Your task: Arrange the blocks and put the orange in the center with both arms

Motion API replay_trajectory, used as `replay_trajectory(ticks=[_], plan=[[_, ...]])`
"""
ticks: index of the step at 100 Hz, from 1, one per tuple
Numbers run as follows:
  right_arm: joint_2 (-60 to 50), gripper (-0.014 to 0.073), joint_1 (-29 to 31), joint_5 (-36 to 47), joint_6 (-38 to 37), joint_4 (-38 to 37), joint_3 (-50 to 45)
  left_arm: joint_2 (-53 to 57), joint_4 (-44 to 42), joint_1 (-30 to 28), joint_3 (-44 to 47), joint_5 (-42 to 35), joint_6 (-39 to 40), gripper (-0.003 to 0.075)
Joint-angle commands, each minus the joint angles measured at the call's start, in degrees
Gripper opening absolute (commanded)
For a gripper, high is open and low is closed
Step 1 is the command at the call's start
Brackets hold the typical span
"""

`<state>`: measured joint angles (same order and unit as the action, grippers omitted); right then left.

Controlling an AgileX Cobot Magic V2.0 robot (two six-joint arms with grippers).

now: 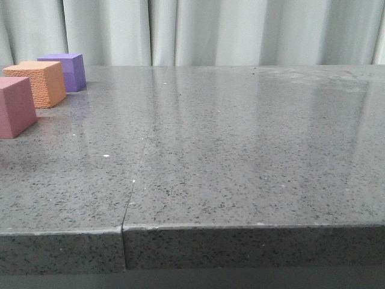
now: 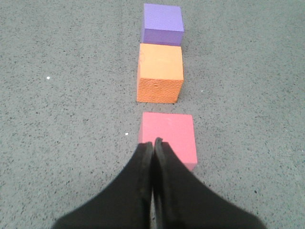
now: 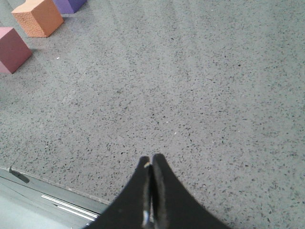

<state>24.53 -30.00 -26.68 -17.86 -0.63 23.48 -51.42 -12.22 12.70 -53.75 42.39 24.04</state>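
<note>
Three foam cubes stand in a row at the table's far left: a purple cube [image 1: 65,70] farthest, the orange cube [image 1: 39,83] in the middle, a pink-red cube [image 1: 15,106] nearest. In the left wrist view the purple cube [image 2: 163,24], orange cube [image 2: 160,73] and pink-red cube [image 2: 169,136] line up ahead of my left gripper [image 2: 153,142], which is shut and empty, its tips over the pink-red cube's near edge. My right gripper [image 3: 151,157] is shut and empty above bare table, far from the orange cube [image 3: 38,17] and pink-red cube [image 3: 13,49]. Neither arm shows in the front view.
The grey speckled stone table [image 1: 240,150] has a seam [image 1: 129,192] running to its front edge. Pale curtains [image 1: 210,30] hang behind. The right wrist view shows the table's near edge [image 3: 52,188] close under that gripper.
</note>
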Motion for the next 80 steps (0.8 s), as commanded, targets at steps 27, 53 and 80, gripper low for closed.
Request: replay_trajectory(ticks=[27,53,80], plan=[[0.1,-0.0070,-0.2,3.8,0.5,-0.5,1.4,10.2,0.3,-0.1,8.9,-3.2,0.5,-0.0020],[0.1,-0.0070,-0.2,3.8,0.5,-0.5,1.4,16.1,-3.2,-0.1,14.6,-4.0,2.0,-0.0020],[0.1,-0.0070,-0.2,3.8,0.5,-0.5,1.4,20.8,-4.5,-0.1,18.6,-8.8,1.4,-0.0020]])
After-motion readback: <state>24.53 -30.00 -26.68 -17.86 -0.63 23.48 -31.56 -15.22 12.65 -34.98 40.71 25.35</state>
